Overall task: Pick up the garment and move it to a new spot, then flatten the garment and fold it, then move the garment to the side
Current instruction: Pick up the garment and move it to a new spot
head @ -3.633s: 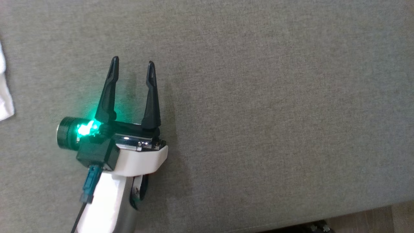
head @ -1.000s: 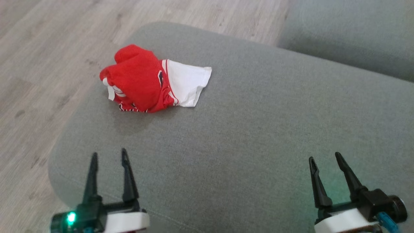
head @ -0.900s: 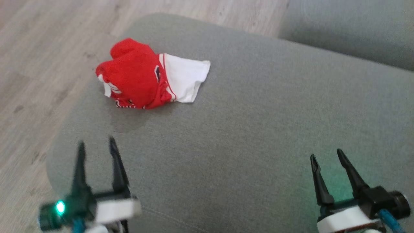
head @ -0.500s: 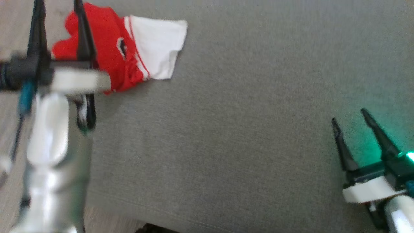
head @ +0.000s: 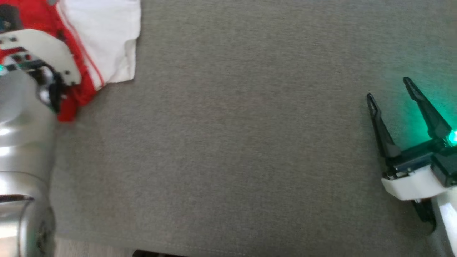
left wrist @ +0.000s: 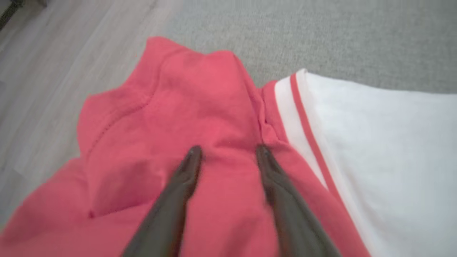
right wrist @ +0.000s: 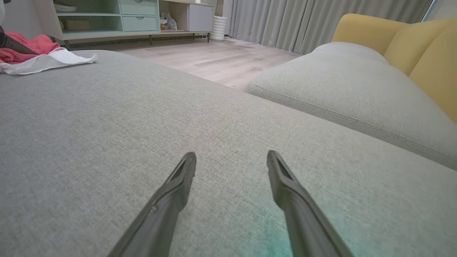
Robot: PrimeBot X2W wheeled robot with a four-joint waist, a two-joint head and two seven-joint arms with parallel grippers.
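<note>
While left fingers point(left wrist: 175, 200) (spread) hang over the garment point(left wrist: 200, 96), right fingers point(right wrist: 171, 200) gape above cushion point(right wrist: 107, 125).

The left gripper point(left wrist: 226, 153) points mostly down and the right gripper point(head: 389, 89) roughly forward, fingers point(right wrist: 175, 189) spread apart.

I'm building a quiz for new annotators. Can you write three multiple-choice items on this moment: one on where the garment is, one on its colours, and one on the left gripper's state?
1. In the head view, the garment lies at the:
A) upper left
B) centre
C) lower right

2. Its colours are:
A) blue and grey
B) red and white
C) all black

3. The left gripper is:
A) shut on the white part
B) shut on nothing
C) open over the red part

Key:
1 A, its white part shows in that corner.
2 B, the left wrist view shows both.
3 C, its fingers stand apart with red cloth between them.
</note>
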